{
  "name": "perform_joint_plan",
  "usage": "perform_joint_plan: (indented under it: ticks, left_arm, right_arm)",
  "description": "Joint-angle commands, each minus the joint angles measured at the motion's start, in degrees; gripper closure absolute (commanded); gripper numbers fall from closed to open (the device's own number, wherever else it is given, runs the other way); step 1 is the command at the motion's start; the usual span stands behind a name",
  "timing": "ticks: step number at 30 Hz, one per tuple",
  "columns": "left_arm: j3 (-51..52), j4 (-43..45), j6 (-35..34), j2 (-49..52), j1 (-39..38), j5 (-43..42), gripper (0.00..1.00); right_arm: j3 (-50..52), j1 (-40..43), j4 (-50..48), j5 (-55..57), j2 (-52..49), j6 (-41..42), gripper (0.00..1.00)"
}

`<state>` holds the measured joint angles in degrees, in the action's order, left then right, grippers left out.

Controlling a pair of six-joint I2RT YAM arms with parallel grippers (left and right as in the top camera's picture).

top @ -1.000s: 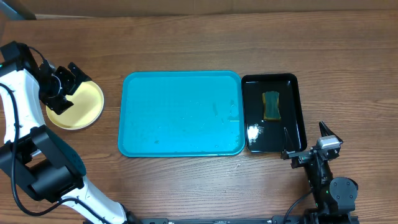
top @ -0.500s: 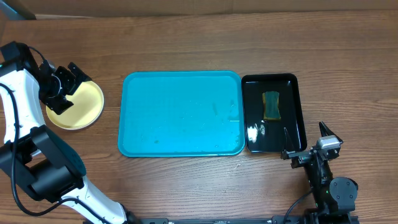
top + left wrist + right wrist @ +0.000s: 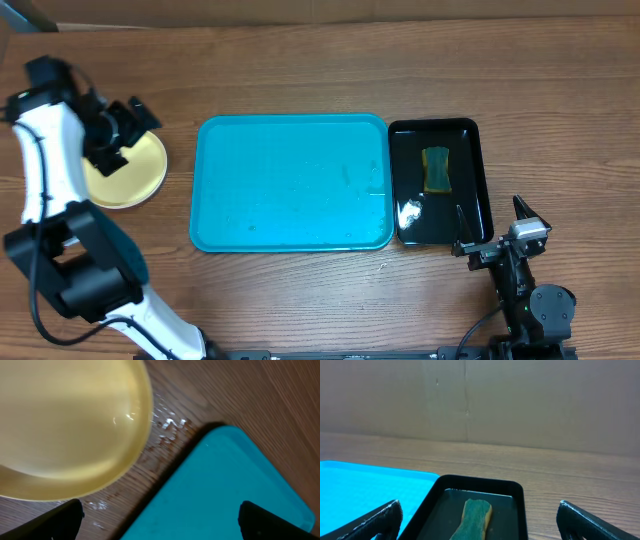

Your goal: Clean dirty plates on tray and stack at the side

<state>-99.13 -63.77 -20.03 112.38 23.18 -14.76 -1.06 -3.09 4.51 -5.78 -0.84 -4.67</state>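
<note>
Plate, place: the pale yellow plate (image 3: 130,180) sits on the bare table (image 3: 300,60) just left of the blue tray (image 3: 290,180), near it but not touching.
Plate to left pincer: the left gripper (image 3: 128,135) hangs over the plate's upper right edge. In the wrist view the plate (image 3: 65,425) fills the upper left and a tray corner (image 3: 225,490) the lower right.
Left pincer state: spread wide, holding nothing.
Right pincer state: the right gripper (image 3: 490,215) is also spread wide and empty, by the near right corner of the black tray (image 3: 480,180).
Long axis: the plate is round, so it has none. The blue tray runs long from left to right across the table.
Nearer arm: the left, by far. The right arm is well apart from the plate, with both trays between.
Count, plates: one in plain sight. Whether others lie beneath it I cannot tell.
Count, trays: one blue and bare of plates, one black.
Count, sponges: one green sponge (image 3: 436,168), lying in the black tray.
Wet marks: a few droplets on the wood between plate and tray.
Judgement: the task looks close to finished, with nothing left on the blue tray to clean.
</note>
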Motion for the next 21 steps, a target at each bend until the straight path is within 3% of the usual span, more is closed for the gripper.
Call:
perform_joint_plan:
  ticks: [1,13,21]
  left_arm:
    - [0.0,0.0,-0.8,-10.1,-7.9,6.3,0.00]
    - [0.0,-0.1,-0.8,-39.6,-28.5,6.4,0.00]
    - [4.0,-4.0,3.7,-56.8,-28.4,9.7,0.00]
  right_arm:
    - [0.6,0.3,-0.3,-0.3,0.6,0.3,0.00]
    - [0.6,0.3,-0.3,-0.3,0.5,0.3,0.00]
    - [0.6,0.3,-0.3,-0.3,0.5,0.3,0.00]
